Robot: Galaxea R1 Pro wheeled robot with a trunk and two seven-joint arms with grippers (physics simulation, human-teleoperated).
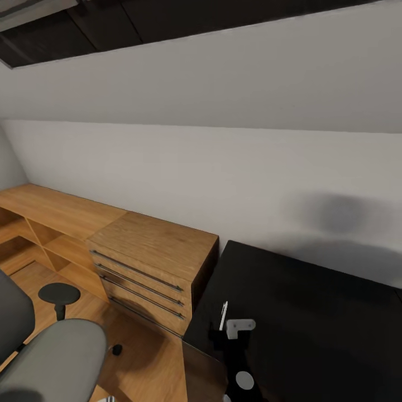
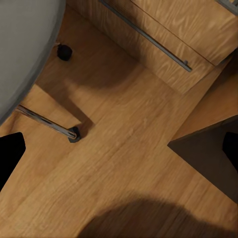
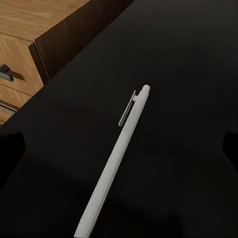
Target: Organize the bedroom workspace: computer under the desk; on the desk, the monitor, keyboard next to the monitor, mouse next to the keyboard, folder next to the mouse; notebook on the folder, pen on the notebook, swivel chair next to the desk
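- Hovering over the desk (image 3: 188, 59), the right gripper (image 3: 119, 148) looks down on the pen (image 3: 116, 163); its two dark fingertips (image 3: 10, 153) sit at opposite edges of the right wrist view, spread wide, with nothing between them but the pen lying on the black top below.
- Judging from that, the step in hand is picking up the pen. The slim round barrel lies flat on a hard glossy surface, so the fingers should come down astride its middle and shut across its width, not along it, or it may roll or skid away.
- Its pale, smooth body has a thin clip near the rounded cap end, a bump that could tip a grasp taken there.
- In the head view the pen (image 1: 224, 315) rests near the desk's (image 1: 312, 312) near-left edge, just beside a pale bracket of the arm (image 1: 240, 326).
- The left gripper (image 2: 119, 148) hangs over the light wood floor (image 2: 124, 148), fingertips wide apart and empty; a chrome spoke with a black castor (image 2: 73, 134) of the swivel chair (image 1: 53, 357) shows beneath.
- Grey, soft-looking upholstery and a round black armrest pad (image 1: 59, 292) mark the chair, which stands left of the desk.
- Beyond it stands a grainy light-wood drawer chest (image 1: 151, 262) with long metal handles, just off the desk's end, then low open shelves (image 1: 39, 223).
- Farthest, a plain pale wall (image 1: 223, 167) rises to a sloped ceiling.
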